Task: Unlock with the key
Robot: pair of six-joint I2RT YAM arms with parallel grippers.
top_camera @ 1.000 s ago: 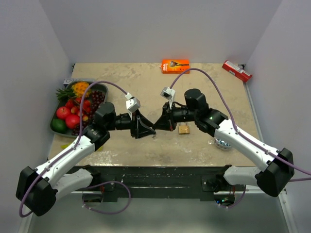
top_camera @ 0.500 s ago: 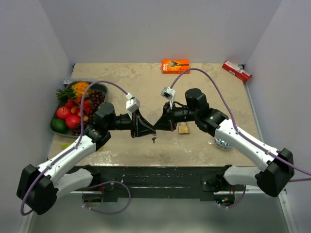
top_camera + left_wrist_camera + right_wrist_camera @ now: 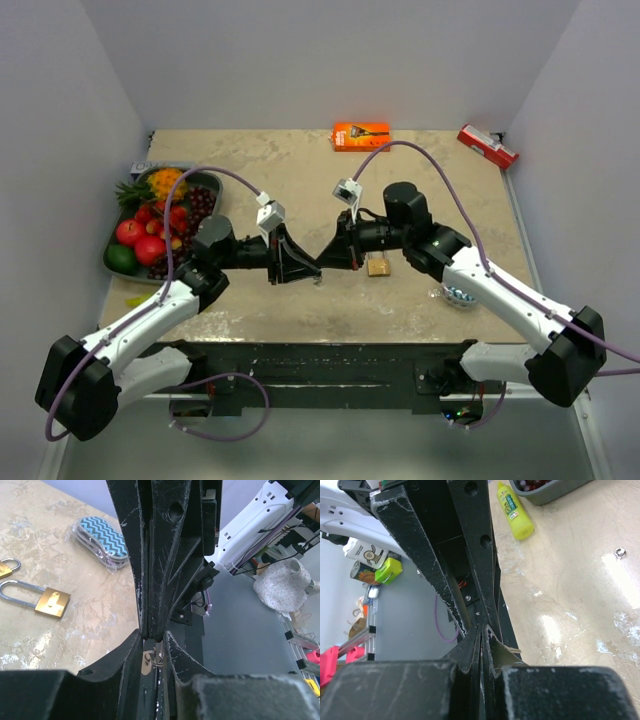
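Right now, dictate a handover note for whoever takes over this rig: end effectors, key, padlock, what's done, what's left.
Right end effector: shut, apparently pinching the key, tip to tip with the other arm.
Left end effector: fingers either side of the key; grip unclear.
Padlock: flat on the table, shackle looks closed, nothing touching it; a second padlock lies beside it.
Done: key is off the table.
Left: insert key, turn, open shackle.

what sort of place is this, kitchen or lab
Most likely a robot test bench, not a kitchen: left arm and right arm bolted to a boxed-in table, with stray props, a tray of fruit, a padlock, an orange packet.
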